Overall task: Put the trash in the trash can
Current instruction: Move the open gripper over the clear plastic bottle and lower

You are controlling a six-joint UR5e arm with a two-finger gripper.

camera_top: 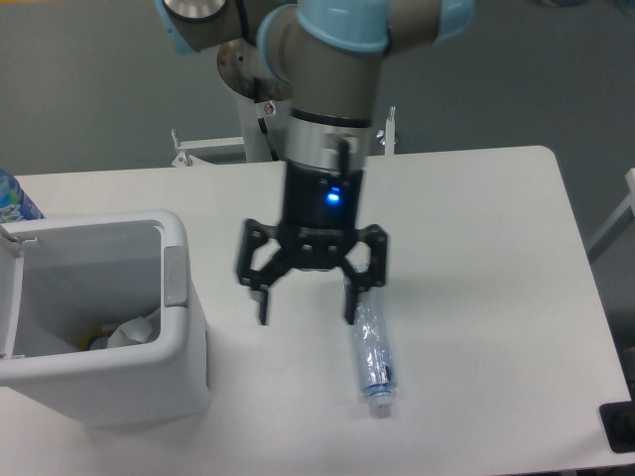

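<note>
Fingers (265, 297) spread wide and empty at mid-frame, as I see it. At lower left, the trash can (184, 342) holds a crumpled white wrapper (134, 330); right of center, the crushed bottle (373, 349) lies on the table (476, 248), its upper end behind the right finger.

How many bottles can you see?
2: a crushed clear bottle lying on the table beside the claw, and a blue bottle at the left edge, mostly cut off. The bin could hide more.
</note>
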